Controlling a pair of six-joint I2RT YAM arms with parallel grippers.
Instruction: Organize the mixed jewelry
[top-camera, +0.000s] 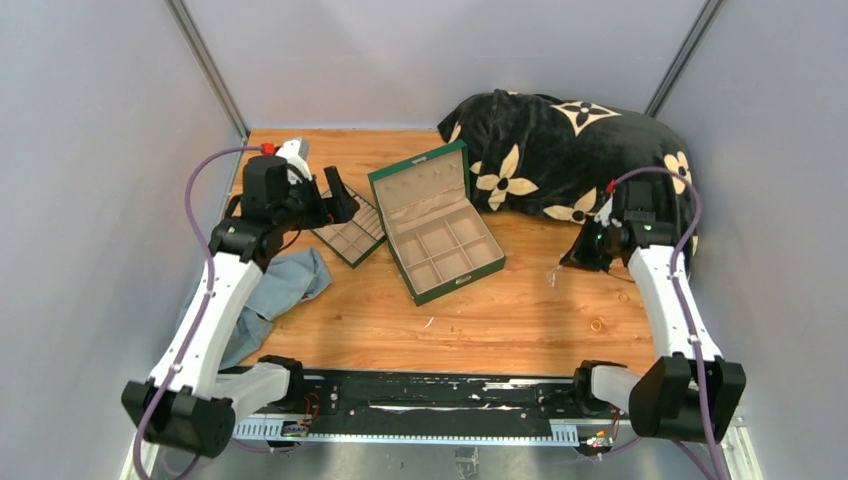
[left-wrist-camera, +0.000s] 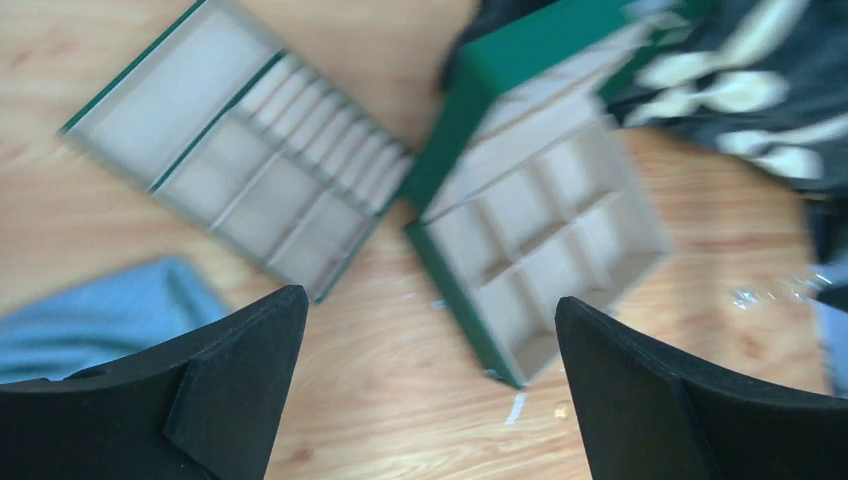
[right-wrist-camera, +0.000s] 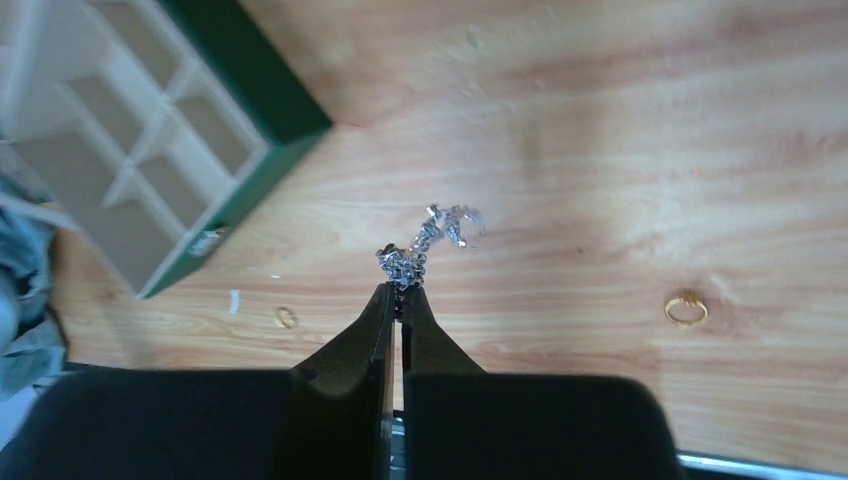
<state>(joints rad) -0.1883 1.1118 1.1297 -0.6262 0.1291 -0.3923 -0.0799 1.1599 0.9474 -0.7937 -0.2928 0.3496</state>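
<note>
Blue cloth lies crumpled at the table's left edge. Left gripper hangs beyond it, jaws spread fully wide, holding nothing.

Just beside the cloth sits a loose green-edged tray with beige compartments. Its corner is close to the green box, which stands open, lid upright, with 6 compartments. Wrist view is blurred.

A thin pale sliver lies on the wood in front of the box. A tiny ring lies near it.

Silvery cluster, a fine tangled chain, is right of the box, well apart from it. Right gripper has its jaws pressed together, pinching the chain's near end. Cannot tell if the chain is off the wood.

Gold ring lies flat and alone, further right. Black floral blanket is heaped at the far right corner.
</note>
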